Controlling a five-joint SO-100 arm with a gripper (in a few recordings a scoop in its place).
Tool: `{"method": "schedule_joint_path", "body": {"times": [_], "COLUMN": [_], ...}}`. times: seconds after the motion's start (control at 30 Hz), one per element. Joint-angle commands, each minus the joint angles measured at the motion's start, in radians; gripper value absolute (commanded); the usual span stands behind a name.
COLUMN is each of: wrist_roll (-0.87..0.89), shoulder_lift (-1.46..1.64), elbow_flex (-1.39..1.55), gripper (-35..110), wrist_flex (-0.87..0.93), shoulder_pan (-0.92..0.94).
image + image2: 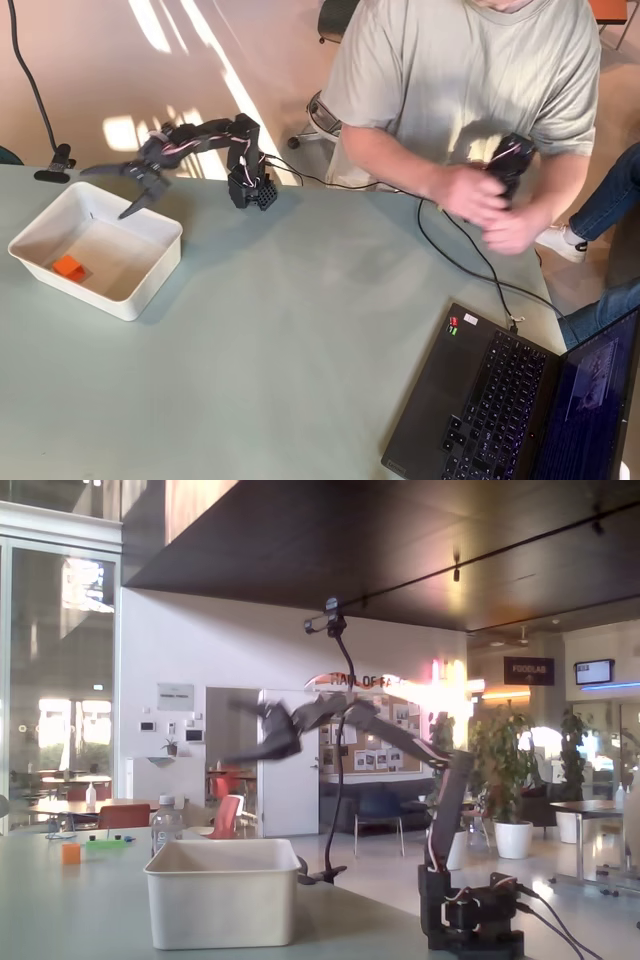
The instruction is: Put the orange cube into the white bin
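Observation:
The orange cube (68,267) lies inside the white bin (150,232), near its front left wall in the overhead view. The black gripper (102,193) hangs open and empty above the bin's far rim, its two fingers spread wide apart. In the fixed view the bin (221,894) stands on the table with its inside hidden. The gripper (242,732) is raised well above it there, open and somewhat blurred.
The arm's base (251,190) stands right of the bin. A laptop (520,400) fills the front right corner, with a cable (450,255) running to it. A person (470,80) sits behind the table. A small orange block (70,853) and a green item (105,845) lie far left.

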Motion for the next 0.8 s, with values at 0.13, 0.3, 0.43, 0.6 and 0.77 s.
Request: {"method": "schedule_joint_path", "body": {"times": [0.13,0.3,0.43,0.6,0.77], "wrist_roll": [-0.336,-0.611,-0.675,-0.676,-0.676], "shoulder_lift": [0.147,0.137,0.152,0.255,0.474], "elbow_flex": [-0.025,0.043,0.196,0.439,0.696], "gripper": [72,72,72,72,72], "wrist_flex": [0.061,0.213,0.249,0.225,0.12], "shoulder_pan": [-0.344,-0.525,-0.563,-0.525,-0.439]}}
